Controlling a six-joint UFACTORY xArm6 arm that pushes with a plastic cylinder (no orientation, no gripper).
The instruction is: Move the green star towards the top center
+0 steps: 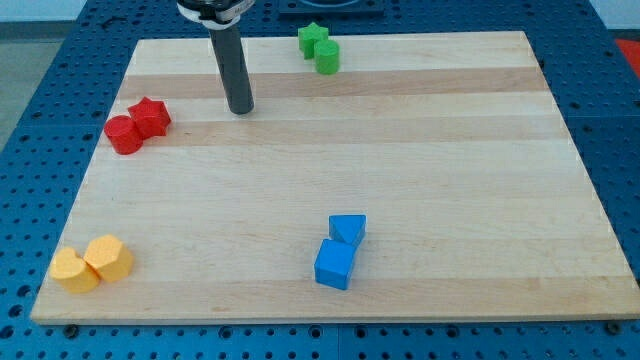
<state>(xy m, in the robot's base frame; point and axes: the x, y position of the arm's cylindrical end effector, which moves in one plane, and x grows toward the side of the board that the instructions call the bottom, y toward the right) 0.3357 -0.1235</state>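
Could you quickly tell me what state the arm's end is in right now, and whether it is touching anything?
My tip: a bare rod, nothing held, touching no block; it stands left of and below the green star.

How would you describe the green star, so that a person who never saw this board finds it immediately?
Look at the wooden board and follow its top edge to just right of my tip. Two green blocks sit there touching. The green star is the upper-left one, with pointed arms, while the green cylinder beside it is round.
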